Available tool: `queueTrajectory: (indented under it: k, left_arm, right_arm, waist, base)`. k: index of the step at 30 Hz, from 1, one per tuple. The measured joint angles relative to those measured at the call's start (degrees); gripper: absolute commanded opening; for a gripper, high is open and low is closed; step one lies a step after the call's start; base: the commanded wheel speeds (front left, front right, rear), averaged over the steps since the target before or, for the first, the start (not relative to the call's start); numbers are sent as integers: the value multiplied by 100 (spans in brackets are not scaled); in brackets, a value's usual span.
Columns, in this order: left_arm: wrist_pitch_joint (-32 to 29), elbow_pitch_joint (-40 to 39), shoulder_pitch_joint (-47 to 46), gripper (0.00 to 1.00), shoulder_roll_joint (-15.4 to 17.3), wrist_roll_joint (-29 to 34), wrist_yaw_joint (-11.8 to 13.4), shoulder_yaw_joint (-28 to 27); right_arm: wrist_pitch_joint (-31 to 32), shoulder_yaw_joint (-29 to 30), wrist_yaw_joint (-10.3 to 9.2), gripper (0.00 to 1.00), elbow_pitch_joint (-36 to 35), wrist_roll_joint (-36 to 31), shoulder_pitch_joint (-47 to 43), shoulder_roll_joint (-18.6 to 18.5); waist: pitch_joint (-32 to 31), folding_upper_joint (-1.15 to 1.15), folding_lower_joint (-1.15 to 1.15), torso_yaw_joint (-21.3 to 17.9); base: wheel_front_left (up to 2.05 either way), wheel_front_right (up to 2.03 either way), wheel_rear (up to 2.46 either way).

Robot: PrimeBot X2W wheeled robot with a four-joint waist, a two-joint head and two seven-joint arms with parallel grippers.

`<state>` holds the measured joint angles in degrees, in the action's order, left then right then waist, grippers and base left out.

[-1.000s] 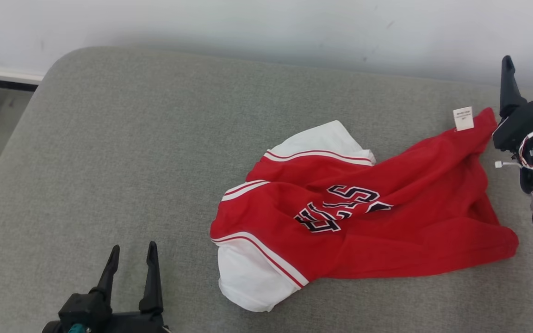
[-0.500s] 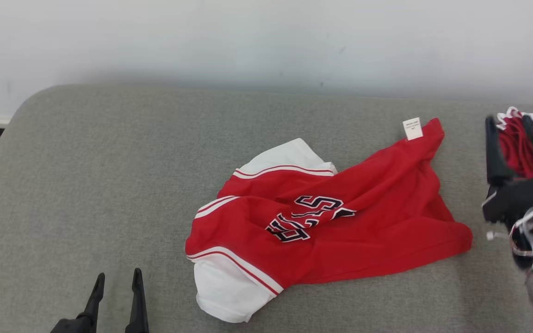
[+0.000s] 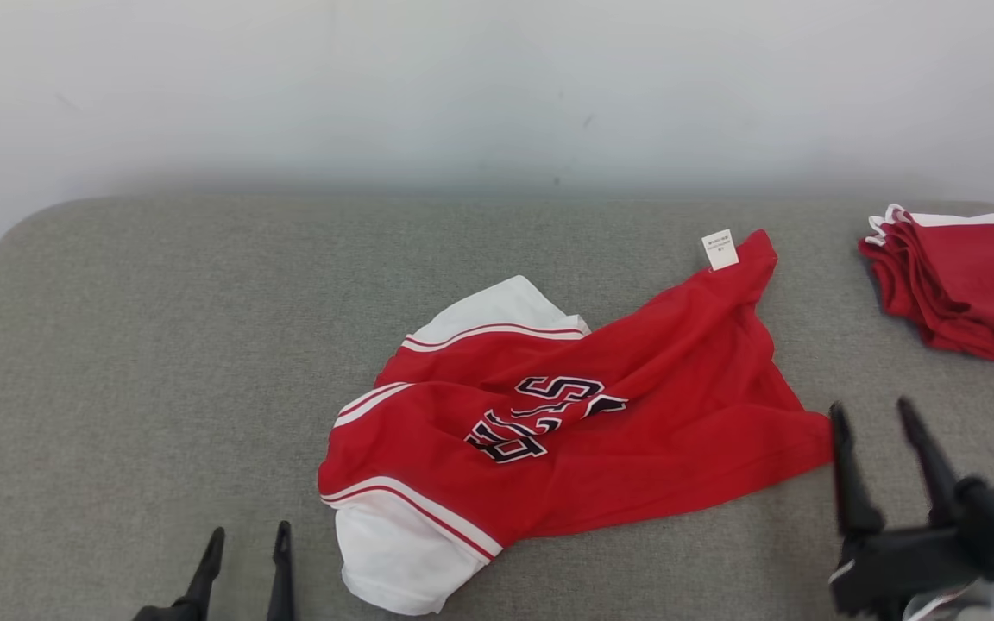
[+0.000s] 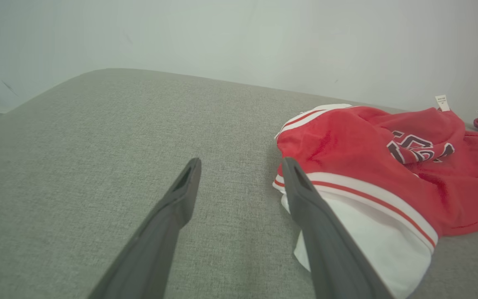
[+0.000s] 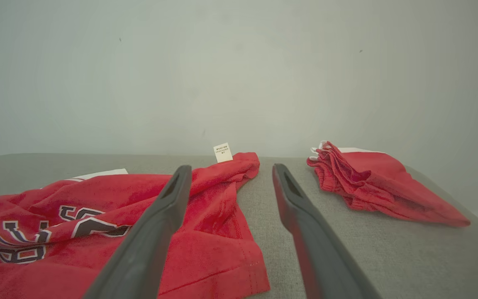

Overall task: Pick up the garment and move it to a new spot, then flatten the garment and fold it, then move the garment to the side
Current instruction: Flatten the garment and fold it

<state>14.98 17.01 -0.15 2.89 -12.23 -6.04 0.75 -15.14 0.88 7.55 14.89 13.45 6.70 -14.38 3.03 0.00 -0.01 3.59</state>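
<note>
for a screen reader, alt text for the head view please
A crumpled red shirt with white sleeves and dark lettering lies on a grey fabric cushion, a white label at its far corner. A folded stack of red cloth sits far right. Both open and empty, the left gripper and right gripper show at the bottom.

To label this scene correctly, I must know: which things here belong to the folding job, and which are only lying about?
For the job: crumpled red-and-white jersey; left hand, open; right hand, open.
Lying about: folded red pile at the right; grey padded surface under everything.
</note>
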Motion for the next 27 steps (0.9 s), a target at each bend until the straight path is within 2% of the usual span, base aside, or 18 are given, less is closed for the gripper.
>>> queueTrajectory:
  k: [6, 17, 18, 19, 27]
  left_arm:
    - [0, 202, -8, 100, -4, -2, -51, 292]
    - [0, 1160, -275, 100, -2, -70, -110, 811]
    - [0, 1247, -325, 40, -2, -121, -110, 846]
    - [0, 1357, -382, 0, -2, -138, -111, 894]
    - [0, 1254, -435, 0, 22, -38, -137, 1156]
  right_arm:
    - [0, 14, 0, 100, -64, -65, -485, 481]
    - [0, -96, 0, 100, 14, -46, -541, 609]
    - [0, -85, 0, 100, 14, -45, -540, 606]
    - [0, -70, 0, 100, 14, -43, -542, 602]
    - [0, 24, 0, 100, 29, -14, -695, 645]
  waist:
    - [20, 0, 0, -118]
    - [54, 0, 0, -407]
    - [58, 0, 0, -428]
    - [61, 0, 0, -442]
    - [25, 1, 1, -254]
  base:
    - [0, 0, 0]
    - [0, 0, 0]
    - [0, 0, 0]
    - [0, 0, 0]
    - [0, 0, 0]
